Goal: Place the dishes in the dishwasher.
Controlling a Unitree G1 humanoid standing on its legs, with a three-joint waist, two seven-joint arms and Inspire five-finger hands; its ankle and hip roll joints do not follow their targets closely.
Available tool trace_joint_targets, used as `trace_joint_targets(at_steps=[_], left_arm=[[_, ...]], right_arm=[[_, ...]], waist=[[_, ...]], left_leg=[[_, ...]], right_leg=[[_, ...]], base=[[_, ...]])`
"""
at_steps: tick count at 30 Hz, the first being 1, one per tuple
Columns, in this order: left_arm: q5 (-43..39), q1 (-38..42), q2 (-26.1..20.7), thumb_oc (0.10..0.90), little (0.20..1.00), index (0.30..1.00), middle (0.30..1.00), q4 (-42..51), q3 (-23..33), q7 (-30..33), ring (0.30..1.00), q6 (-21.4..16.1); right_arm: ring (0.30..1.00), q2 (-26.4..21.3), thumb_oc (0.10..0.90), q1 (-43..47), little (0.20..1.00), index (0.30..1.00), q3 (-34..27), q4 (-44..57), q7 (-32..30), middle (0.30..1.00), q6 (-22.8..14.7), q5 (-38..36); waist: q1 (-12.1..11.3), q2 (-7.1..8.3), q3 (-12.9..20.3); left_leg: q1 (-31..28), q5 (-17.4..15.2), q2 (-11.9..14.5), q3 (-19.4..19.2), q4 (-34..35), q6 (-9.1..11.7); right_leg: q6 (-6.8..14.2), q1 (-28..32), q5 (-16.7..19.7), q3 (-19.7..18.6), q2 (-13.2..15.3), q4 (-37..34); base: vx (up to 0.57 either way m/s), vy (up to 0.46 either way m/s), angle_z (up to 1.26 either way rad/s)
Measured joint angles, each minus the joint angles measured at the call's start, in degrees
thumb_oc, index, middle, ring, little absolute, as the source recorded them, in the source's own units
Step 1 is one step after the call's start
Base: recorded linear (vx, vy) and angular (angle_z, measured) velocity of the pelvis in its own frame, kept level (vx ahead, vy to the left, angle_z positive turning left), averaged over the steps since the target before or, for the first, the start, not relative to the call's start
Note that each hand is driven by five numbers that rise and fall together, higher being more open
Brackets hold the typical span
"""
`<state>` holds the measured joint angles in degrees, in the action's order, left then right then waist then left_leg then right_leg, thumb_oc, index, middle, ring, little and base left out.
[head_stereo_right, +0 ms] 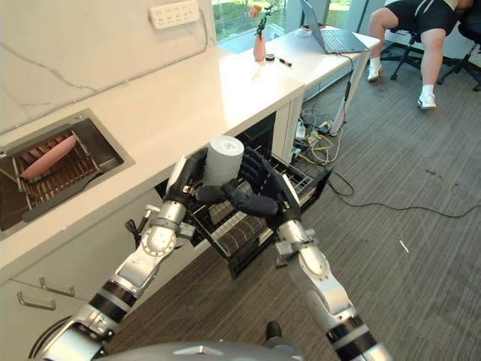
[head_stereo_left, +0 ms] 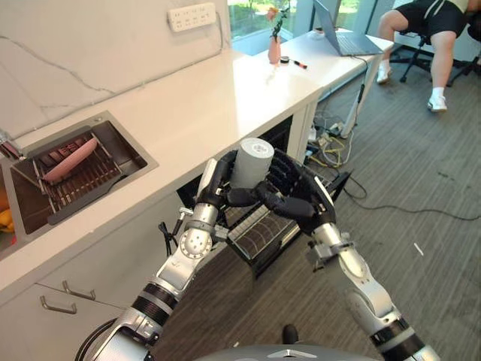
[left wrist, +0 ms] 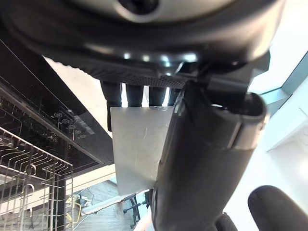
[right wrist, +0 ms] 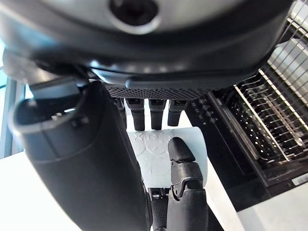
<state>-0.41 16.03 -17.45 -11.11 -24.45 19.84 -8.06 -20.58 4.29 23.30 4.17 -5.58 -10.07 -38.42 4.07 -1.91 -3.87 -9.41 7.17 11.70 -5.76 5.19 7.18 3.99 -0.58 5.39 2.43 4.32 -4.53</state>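
Note:
A pale grey cylindrical cup [head_stereo_left: 252,162] is held upside down in the air between my two hands, above the pulled-out dishwasher rack [head_stereo_left: 259,235] under the white counter [head_stereo_left: 188,105]. My left hand [head_stereo_left: 213,184] wraps it from the left, with fingers behind and thumb in front. My right hand [head_stereo_left: 299,194] curls round it from the right, its thumb crossing the cup's lower front. In the left wrist view the cup [left wrist: 137,144] sits against the fingers; in the right wrist view the cup [right wrist: 154,147] does too. A pink plate [head_stereo_left: 71,159] leans in the sink's rack.
The sink [head_stereo_left: 128,147] is set in the counter at the left. A pink vase [head_stereo_left: 275,49] and a laptop [head_stereo_left: 342,34] stand at the counter's far end. A person [head_stereo_left: 428,22] sits at the back right. Cables [head_stereo_left: 331,150] lie on the floor by the dishwasher.

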Motion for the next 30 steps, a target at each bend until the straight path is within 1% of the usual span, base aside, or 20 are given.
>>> trace_joint_targets(at_steps=[4, 7, 8, 9, 10, 13, 14, 17, 22, 23, 24, 27, 30], left_arm=[[3.83, 5.13, 1.18, 0.4, 0.3, 0.3, 0.3, -4.24, -1.98, 4.48, 0.3, 1.09], [6.78, 5.88, 2.67, 0.4, 0.3, 0.3, 0.3, -5.22, -3.84, 7.57, 0.3, 2.47], [7.56, 5.89, 3.12, 0.4, 0.3, 0.3, 0.3, -5.55, -4.43, 8.55, 0.3, 2.81], [10.07, 6.28, 4.2, 0.4, 0.3, 0.3, 0.3, -6.66, -6.03, 10.85, 0.3, 3.8], [10.79, 6.41, 4.56, 0.4, 0.3, 0.3, 0.3, -6.95, -6.42, 11.52, 0.3, 4.15], [12.6, 6.4, 4.59, 0.4, 0.3, 0.3, 0.3, -7.13, -7.1, 12.76, 0.3, 5.37], [13.9, 6.4, 4.49, 0.4, 0.3, 0.3, 0.3, -7.19, -7.59, 13.51, 0.3, 6.4], [16.02, 6.41, 4.29, 0.4, 0.3, 0.3, 0.3, -7.18, -7.76, 14.37, 0.3, 7.1], [18.91, 6.44, 3.47, 0.4, 0.3, 0.3, 0.3, -7.11, -7.87, 14.91, 0.3, 7.52], [19.27, 6.44, 3.28, 0.4, 0.3, 0.3, 0.3, -7.11, -8.04, 14.9, 0.3, 7.88], [19.68, 6.44, 3.32, 0.4, 0.3, 0.3, 0.3, -7.11, -8.07, 14.9, 0.3, 8.2], [21.49, 6.44, 3.32, 0.4, 0.3, 0.3, 0.3, -7.08, -8.11, 14.82, 0.3, 8.73], [22.29, 6.46, 3.32, 0.4, 0.3, 0.3, 0.3, -7.07, -8.08, 14.81, 0.3, 9.17]], right_arm=[[0.9, 0.12, 0.8, 4.21, 0.9, 0.9, 1.59, -1.04, -5.88, 0.9, 0.86, 0.31], [0.9, 0.29, 0.8, 4.47, 0.9, 0.9, 2.47, -1.12, -9.55, 0.9, 1.05, 2.47], [0.9, 0.35, 0.8, 4.47, 0.9, 0.9, 2.74, -1.12, -10.68, 0.9, 1.07, 2.45], [0.9, 0.75, 0.8, 4.61, 0.9, 0.9, 3.3, -1.13, -13.42, 0.9, 1.14, 2.34], [0.9, 1.11, 0.8, 4.71, 0.9, 0.9, 3.38, -1.15, -14.35, 0.9, 1.15, 2.3], [0.9, 2.54, 0.8, 4.94, 0.9, 0.9, 4.39, -1.23, -16.71, 0.9, 1.18, 1.15], [0.9, 3.27, 0.8, 5.13, 0.9, 0.9, 4.98, -1.26, -18.19, 0.9, 1.19, -0.7], [0.9, 4.29, 0.8, 5.63, 0.9, 0.9, 5.23, -1.35, -19.19, 0.9, 1.19, -2.46], [0.9, 4.97, 0.8, 6.2, 0.9, 0.9, 5.59, -1.58, -19.65, 0.9, 1.17, -4.9], [0.9, 4.97, 0.8, 6.25, 0.9, 0.9, 5.67, -1.58, -19.65, 0.9, 1.08, -6.97], [0.9, 4.95, 0.8, 6.25, 0.9, 0.9, 5.7, -1.59, -19.65, 0.9, 1.08, -7.23], [0.9, 4.99, 0.8, 6.34, 0.9, 0.9, 5.76, -1.62, -19.65, 0.9, 0.36, -11.73], [0.9, 4.99, 0.8, 6.76, 0.9, 0.9, 5.76, -1.7, -19.66, 0.9, 0.02, -14.49]], waist=[[-0.26, -0.73, 0.27], [-0.27, -1.67, 0.73], [-0.27, -1.92, 0.89], [-0.33, -2.63, 1.36], [-0.34, -2.86, 1.31], [-0.6, -2.64, 1.25], [-0.59, -2.64, 1.24], [-0.86, -2.47, 1.17], [-1.33, -1.5, 1.09], [-1.41, -1.36, 1.15], [-1.43, -1.32, 1.15], [-1.74, -1.25, 1.11], [-2.19, -1.08, 1.04]], left_leg=[[0.71, -1.6, -0.26, 0.09, 0.0, -1.72], [0.82, -3.27, -0.38, 0.25, 0.0, -2.95], [0.95, -3.73, -0.49, 0.26, 0.0, -3.03], [1.71, -5.12, -0.66, 0.45, 0.0, -3.4], [2.0, -5.81, -0.79, 0.49, 0.0, -3.66], [2.52, -6.45, -1.87, 0.47, 0.0, -3.52], [2.46, -6.49, -2.37, 0.48, 0.01, -3.57], [2.49, -6.64, -3.15, 0.52, 0.01, -3.83], [2.66, -6.41, -3.32, 0.78, 0.0, -3.49], [2.7, -6.41, -3.22, 0.91, 0.0, -3.48], [2.72, -6.41, -3.18, 0.98, 0.0, -3.49], [2.75, -6.42, -3.1, 1.36, 0.0, -3.49], [2.55, -6.42, -3.04, 1.86, 0.0, -3.49]], right_leg=[[0.29, -0.57, 1.57, -0.31, 0.16, -1.01], [0.76, -0.6, 1.91, 0.09, 0.36, -1.02], [0.88, -0.66, 2.0, 0.21, 0.5, -1.02], [1.29, -1.34, 2.37, 0.55, 0.76, -1.02], [1.5, -1.62, 2.72, 0.58, 0.91, -1.02], [2.09, -2.34, 3.26, 0.28, 2.08, -1.02], [2.25, -2.29, 3.34, 0.2, 2.85, -1.03], [2.75, -2.31, 3.64, 0.12, 3.64, -1.04], [2.87, -2.27, 3.72, 0.39, 3.62, -1.07], [2.81, -2.22, 3.68, 0.55, 3.54, -1.08], [2.78, -2.18, 3.6, 0.66, 3.52, -1.08], [2.8, -1.91, 3.46, 1.04, 3.48, -1.1], [2.93, -1.39, 3.27, 1.63, 3.51, -1.11]], base=[[0.0, 0.011, -0.02], [-0.01, 0.019, 0.06], [-0.01, 0.016, 0.13], [-0.01, 0.015, 0.12], [0.0, 0.02, 0.09], [0.0, 0.0, 0.0], [0.0, 0.0, 0.0], [0.0, 0.0, 0.0], [0.0, 0.002, 0.02], [0.01, 0.007, 0.06], [0.01, 0.009, 0.06], [0.0, 0.008, 0.06], [0.0, 0.008, 0.09]])
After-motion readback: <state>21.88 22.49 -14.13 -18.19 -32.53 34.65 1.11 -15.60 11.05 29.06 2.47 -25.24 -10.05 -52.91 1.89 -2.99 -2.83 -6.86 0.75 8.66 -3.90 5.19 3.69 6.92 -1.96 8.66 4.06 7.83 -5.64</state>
